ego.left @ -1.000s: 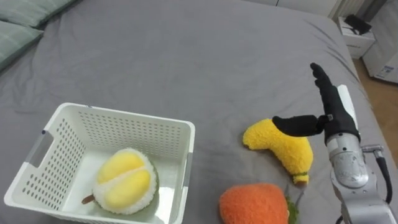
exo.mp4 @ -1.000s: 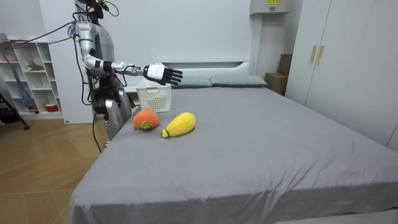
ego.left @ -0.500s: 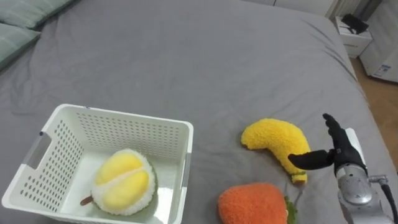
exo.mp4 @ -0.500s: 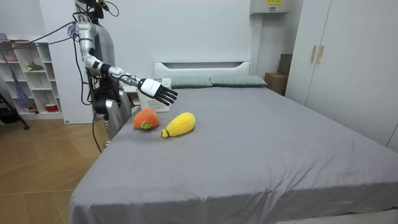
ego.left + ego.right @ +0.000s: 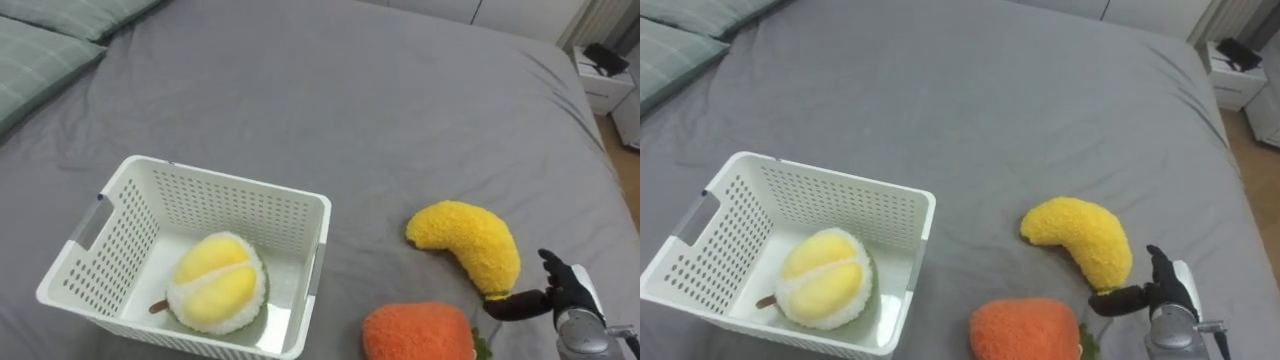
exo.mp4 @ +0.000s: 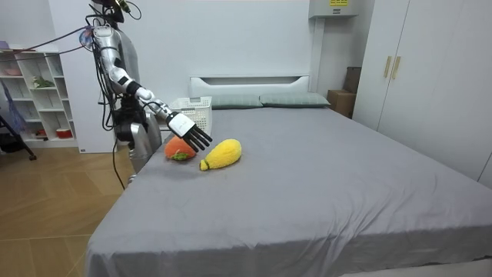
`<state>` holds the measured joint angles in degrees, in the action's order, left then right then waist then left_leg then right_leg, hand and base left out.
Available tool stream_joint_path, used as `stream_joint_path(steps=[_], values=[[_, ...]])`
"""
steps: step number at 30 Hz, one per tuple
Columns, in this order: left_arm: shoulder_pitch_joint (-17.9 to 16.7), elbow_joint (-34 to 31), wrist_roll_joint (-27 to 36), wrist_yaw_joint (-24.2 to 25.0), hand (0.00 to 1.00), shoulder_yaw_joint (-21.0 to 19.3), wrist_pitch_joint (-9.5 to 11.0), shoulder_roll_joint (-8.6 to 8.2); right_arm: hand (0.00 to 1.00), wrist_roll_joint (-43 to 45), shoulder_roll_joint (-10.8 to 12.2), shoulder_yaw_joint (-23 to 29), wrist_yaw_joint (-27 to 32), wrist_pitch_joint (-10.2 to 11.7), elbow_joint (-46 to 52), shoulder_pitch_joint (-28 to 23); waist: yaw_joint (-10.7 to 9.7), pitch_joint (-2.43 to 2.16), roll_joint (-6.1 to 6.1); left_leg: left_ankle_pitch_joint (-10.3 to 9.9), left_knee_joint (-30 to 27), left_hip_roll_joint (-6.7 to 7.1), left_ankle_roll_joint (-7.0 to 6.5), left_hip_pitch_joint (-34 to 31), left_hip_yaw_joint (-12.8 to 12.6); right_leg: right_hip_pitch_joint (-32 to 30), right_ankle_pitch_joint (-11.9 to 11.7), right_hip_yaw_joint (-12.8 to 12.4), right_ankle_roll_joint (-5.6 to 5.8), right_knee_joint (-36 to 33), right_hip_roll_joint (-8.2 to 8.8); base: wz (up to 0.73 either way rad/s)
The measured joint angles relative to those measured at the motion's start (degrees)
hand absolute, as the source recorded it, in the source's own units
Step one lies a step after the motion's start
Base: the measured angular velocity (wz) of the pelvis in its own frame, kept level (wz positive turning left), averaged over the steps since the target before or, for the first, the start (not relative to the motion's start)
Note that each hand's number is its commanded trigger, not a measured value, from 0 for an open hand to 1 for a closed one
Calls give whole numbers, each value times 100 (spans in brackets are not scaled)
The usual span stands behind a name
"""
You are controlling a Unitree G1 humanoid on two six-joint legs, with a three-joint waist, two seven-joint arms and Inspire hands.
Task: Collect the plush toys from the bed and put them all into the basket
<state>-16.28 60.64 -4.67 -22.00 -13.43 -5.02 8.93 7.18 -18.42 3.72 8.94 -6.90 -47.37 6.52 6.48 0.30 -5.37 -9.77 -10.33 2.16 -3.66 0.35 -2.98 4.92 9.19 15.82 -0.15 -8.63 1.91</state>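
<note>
A yellow banana plush (image 5: 465,242) lies on the grey bed, with an orange plush (image 5: 418,333) just in front of it by the near edge. The white slotted basket (image 5: 230,181) stands to their left and holds a yellow durian plush (image 5: 218,283). My right hand (image 5: 568,296) hangs low at the banana's near right end, beside its stem tip, fingers straight and thumb stretched toward it, holding nothing. In the room view this hand (image 6: 189,131) hovers just above the orange plush (image 6: 180,147) and the banana plush (image 6: 221,153).
Green pillows (image 5: 45,55) lie at the far left of the bed. A white bedside cabinet (image 5: 608,82) stands past the bed's right edge. The grey cover (image 5: 330,90) stretches wide behind the toys. I stand at the bed's corner, near shelves (image 6: 34,92).
My right hand has dropped from above the banana plush down toward its near end, staying open. The view has shifted slightly; the toys and basket lie as before.
</note>
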Motion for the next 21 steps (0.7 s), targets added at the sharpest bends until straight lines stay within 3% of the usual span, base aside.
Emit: stream_joint_path(steps=[7,14,18,21], values=[[34,-2,6,0,0,15,20,33,0,-75,-4,-17,260,139,-244,270,38,-5,11,42,-48,11,-2,-211,30,-176,1,15,-2,-4,5,4],[220,-78,64,-28,0,87,12,98,0,-91,-113,-36,614,193,-1077,830,32,0,47,91,-53,59,-24,-478,178,-365,-1,152,-4,-5,2,13],[332,-96,76,-93,0,291,32,112,0,-269,-173,-203,769,207,-1307,1052,134,-31,101,123,-63,60,-24,-616,177,-521,-6,197,-8,-21,13,2],[461,-85,77,-98,0,309,35,111,0,-479,-180,-253,867,211,-1328,1203,192,-28,108,150,-53,55,-14,-698,184,-621,-9,238,-13,-24,19,0]])
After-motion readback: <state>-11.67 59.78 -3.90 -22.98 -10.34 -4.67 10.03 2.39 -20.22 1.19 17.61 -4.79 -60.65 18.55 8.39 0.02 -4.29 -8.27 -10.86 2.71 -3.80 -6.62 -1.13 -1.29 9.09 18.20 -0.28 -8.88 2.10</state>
